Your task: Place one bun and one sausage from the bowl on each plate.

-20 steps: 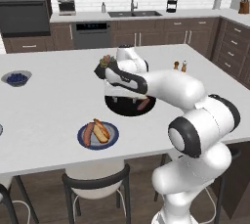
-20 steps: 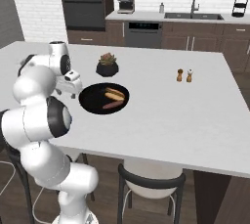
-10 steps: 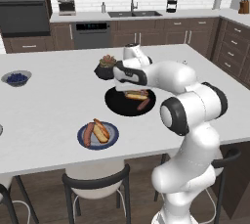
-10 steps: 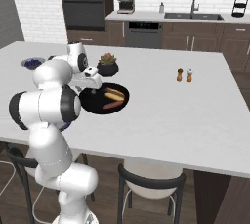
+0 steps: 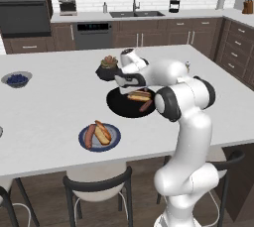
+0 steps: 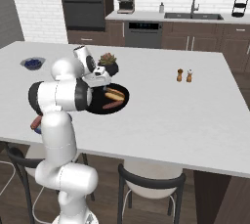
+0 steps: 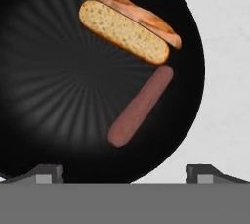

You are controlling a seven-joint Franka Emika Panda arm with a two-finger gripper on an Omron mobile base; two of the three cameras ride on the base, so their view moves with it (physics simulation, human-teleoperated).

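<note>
- Gripper hangs over the bowl, fingers wide apart, holding nothing.
- Bun and sausage lie in the bowl.
- Plate at near left carries one bun and one sausage.

Island counter: bowl near the middle, holding one bun and one sausage; sausage lies just beside the bun, whether touching cannot be told. Gripper hangs above the bowl, jaws spread wide, nothing between them. Potted succulent just behind the bowl. Plate in front of the bowl and to its left, near the counter's front edge, carrying a bun and sausage side by side. Berry bowl far left. Two shakers well right of the bowl. Stools below the front edge
</note>
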